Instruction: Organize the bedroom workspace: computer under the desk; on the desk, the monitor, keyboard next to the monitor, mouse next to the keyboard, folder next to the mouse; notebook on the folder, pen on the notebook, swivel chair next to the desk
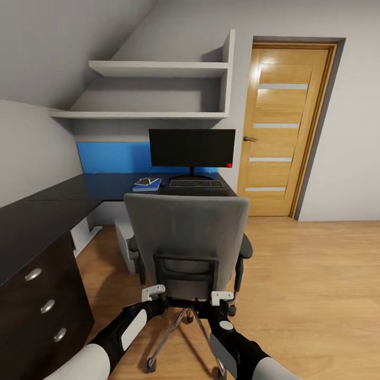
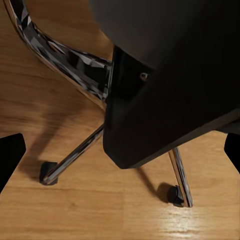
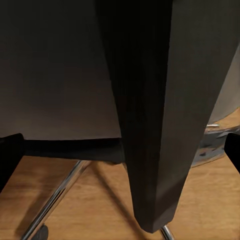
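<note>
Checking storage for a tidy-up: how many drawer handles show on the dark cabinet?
3, in a column down the cabinet front at the head view's left: top, middle, bottom. More may be hidden below the frame.

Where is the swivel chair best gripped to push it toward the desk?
Grip the black frame low on the back of the swivel chair, coming from behind: the backrest faces the robot and both grippers, left and right, sit there, facing the desk.

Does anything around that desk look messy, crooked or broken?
Nothing stands out. The monitor stands upright on the desk with the keyboard squarely before it. A tidy stack lies on the blue folder, and the chair sits upright facing the desk.
</note>
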Tool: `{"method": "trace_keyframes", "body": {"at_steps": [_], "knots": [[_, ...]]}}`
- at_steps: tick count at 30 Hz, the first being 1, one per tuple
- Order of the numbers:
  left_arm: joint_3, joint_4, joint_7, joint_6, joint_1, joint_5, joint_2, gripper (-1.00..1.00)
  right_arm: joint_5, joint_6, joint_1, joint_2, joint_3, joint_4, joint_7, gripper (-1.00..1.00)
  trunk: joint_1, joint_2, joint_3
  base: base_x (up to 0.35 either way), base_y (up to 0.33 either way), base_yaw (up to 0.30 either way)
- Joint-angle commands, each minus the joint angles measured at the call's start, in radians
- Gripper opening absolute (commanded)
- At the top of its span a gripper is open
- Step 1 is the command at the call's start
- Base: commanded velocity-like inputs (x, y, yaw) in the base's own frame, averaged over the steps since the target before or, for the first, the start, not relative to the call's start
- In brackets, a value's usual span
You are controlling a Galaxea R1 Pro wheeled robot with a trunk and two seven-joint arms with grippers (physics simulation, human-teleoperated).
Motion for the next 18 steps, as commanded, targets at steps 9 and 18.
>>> {"method": "trace_keyframes", "body": {"at_steps": [9, 18], "knots": [[-0.007, -0.002, 0.009, 0.002, -0.001, 0.01, -0.002, 1.0, -0.01, -0.007, -0.001, -0.001, 0.008, 0.0, -0.006, 1.0, 0.0, 0.0, -0.001, 0.178, -0.122, 0.002], [-0.007, -0.002, 0.009, 0.001, -0.001, 0.01, -0.002, 1.0, -0.01, -0.008, -0.001, -0.001, 0.008, -0.001, -0.006, 1.0, 0.0, 0.0, -0.001, 0.055, -0.035, 0.0]]}}
